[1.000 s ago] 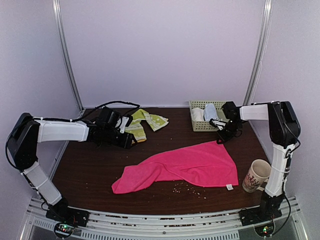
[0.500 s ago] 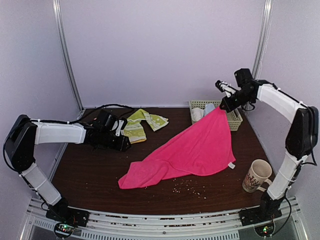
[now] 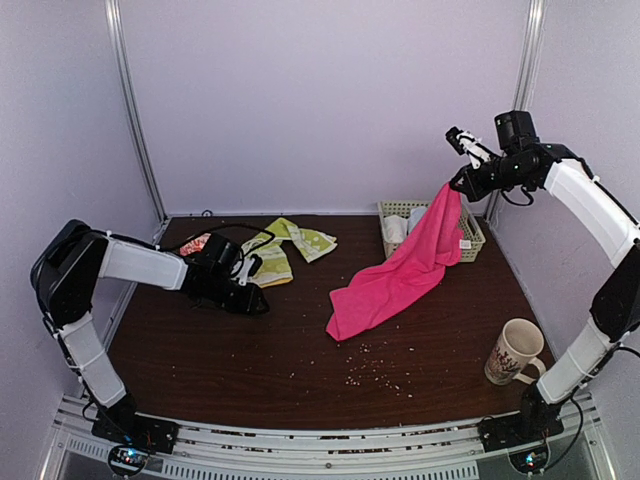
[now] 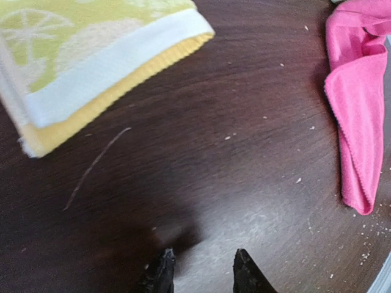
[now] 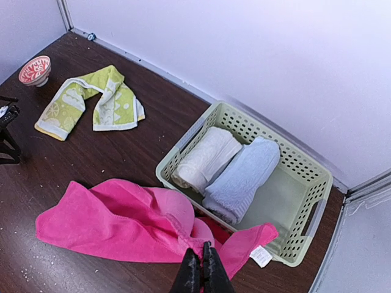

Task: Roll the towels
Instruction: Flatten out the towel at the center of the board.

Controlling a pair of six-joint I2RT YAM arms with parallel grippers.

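Presently | right claw (image 3: 462, 183) pinches pink towel (image 3: 400, 272) corner; it hangs down-left onto table (image 3: 200, 360) | left claw (image 4: 198, 271) narrow, empty, well apart.

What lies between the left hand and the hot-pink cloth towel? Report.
Between the left hand and hot-pink cloth towel: only bare dark wooden tabletop with pale crumbs, per the left wrist view.

You've got a pale green basket (image 5: 305, 227) at the far right of the bench (image 3: 300, 375), with a white rolled cloth (image 5: 204, 157) and a light-blue one (image 5: 241, 178) lying side by side in it. There's a patterned mug (image 3: 512, 350) front right, a small red bowl (image 5: 35, 69) back left, and crumbs (image 3: 375, 372) scattered mid-bench.
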